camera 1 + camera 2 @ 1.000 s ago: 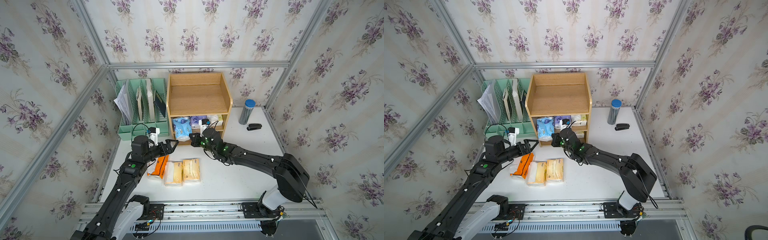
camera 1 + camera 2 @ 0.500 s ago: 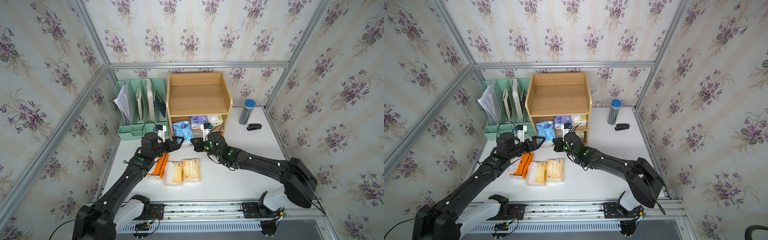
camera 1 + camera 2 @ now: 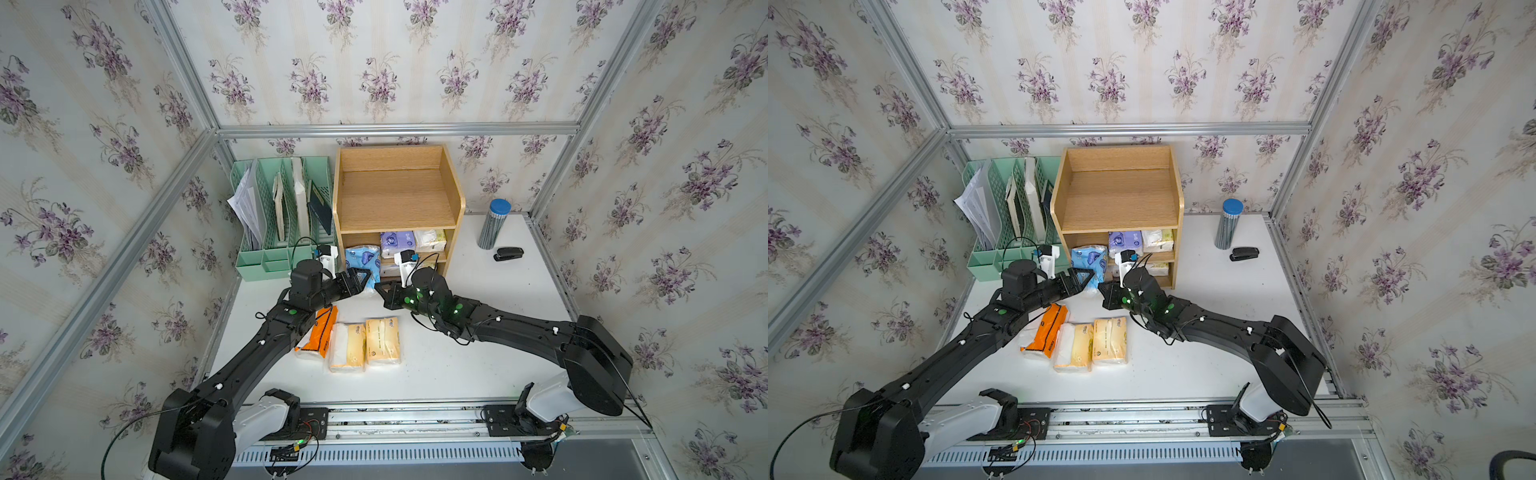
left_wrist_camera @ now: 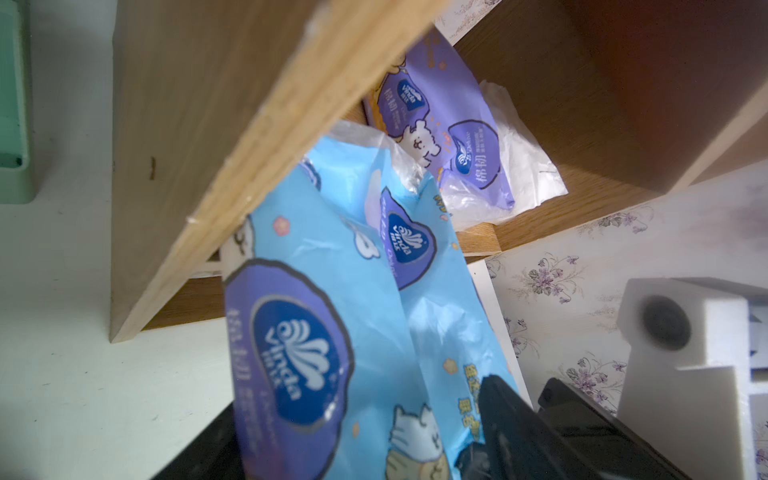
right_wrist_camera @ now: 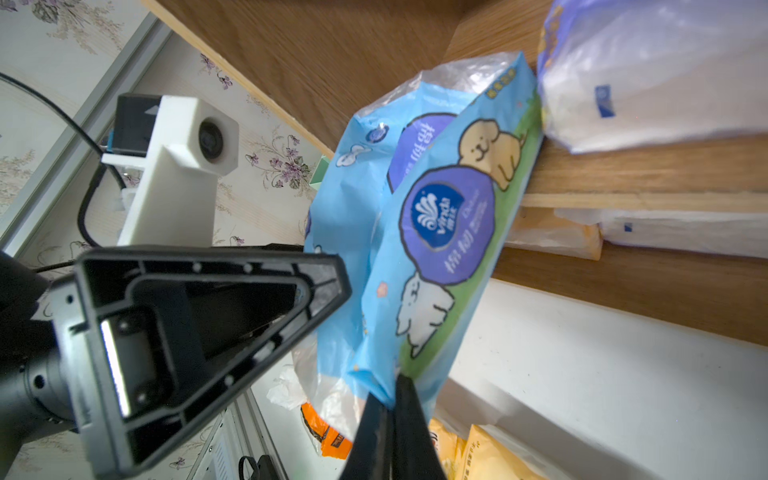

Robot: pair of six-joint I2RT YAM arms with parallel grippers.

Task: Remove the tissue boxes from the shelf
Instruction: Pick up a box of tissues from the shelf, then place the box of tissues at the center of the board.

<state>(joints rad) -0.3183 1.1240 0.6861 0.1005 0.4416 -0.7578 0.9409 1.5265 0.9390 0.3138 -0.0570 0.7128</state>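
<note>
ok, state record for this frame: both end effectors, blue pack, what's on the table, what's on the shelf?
right end effector: shut on the wrapper end of the light blue pack
left end effector: open, jaws either side of that pack
light blue pack: tilted, leaning out of the shelf front
table: orange pack, two cream-yellow packs, side by side
middle tier: purple pack, white-yellow pack
lower tier: more packs, partly hidden

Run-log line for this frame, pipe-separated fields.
right pincer: shut on wrapper edge of light blue pack | left pincer: astride same pack, grip unclear | pack: tilted at shelf front
</note>
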